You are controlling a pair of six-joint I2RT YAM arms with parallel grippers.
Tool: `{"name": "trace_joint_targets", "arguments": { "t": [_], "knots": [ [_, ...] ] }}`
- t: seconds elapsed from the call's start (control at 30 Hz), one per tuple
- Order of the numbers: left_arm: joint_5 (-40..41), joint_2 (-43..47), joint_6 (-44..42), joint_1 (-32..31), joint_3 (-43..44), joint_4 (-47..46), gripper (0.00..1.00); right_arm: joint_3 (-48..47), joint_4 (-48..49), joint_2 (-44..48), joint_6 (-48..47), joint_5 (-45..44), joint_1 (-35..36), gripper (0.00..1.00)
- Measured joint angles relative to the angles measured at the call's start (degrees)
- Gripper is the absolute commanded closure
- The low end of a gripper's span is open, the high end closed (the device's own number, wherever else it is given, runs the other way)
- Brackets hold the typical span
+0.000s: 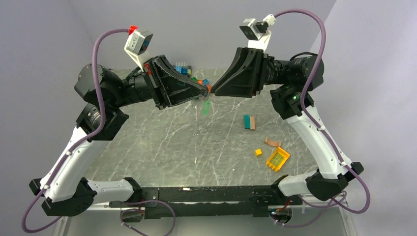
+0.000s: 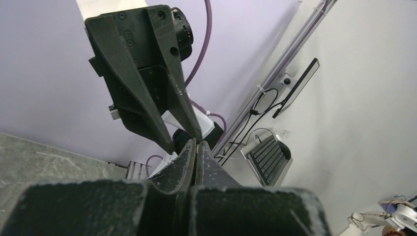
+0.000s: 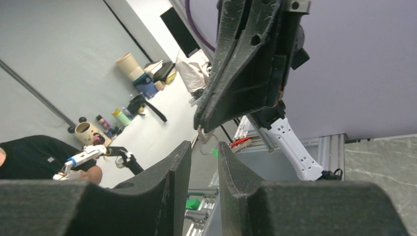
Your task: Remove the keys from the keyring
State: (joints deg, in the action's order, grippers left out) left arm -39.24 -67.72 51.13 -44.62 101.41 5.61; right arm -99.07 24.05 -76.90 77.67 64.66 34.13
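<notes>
1. Jaws of the left gripper (image 1: 203, 89) press together on the keyring (image 3: 203, 135), held in mid-air above the table (image 1: 162, 142).
2. Its green tag (image 1: 205, 106) dangles beneath.
3. Facing tip to tip, the right gripper (image 1: 215, 91) has its jaws slightly apart.

You have one left gripper (image 1: 205, 88), one right gripper (image 1: 213, 91), one key ring (image 3: 201, 133), one green tag (image 1: 205, 107), two yellow blocks (image 1: 278, 159) (image 1: 258, 152), two tan blocks (image 1: 253, 123) (image 1: 272, 142) and one teal block (image 1: 246, 121)

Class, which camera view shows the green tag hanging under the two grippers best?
The top external view: the green tag hangs whole below the left gripper tip. The right wrist view catches only a green sliver; the left wrist view shows none.
</notes>
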Motion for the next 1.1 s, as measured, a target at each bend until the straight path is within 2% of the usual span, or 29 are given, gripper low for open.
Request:
{"name": "trace_joint_targets", "arguments": {
  "t": [0.43,1.1],
  "knots": [
    [0.02,-0.5,-1.25,0.35,0.68,2.25,1.0,-0.33,0.76,-0.74,1.29,1.81,2.36,0.69],
    [0.33,-0.5,-1.99,0.42,0.85,2.4,1.0,-1.6,-4.9,-1.05,-3.04,1.92,3.06,0.71]
  ]
}}
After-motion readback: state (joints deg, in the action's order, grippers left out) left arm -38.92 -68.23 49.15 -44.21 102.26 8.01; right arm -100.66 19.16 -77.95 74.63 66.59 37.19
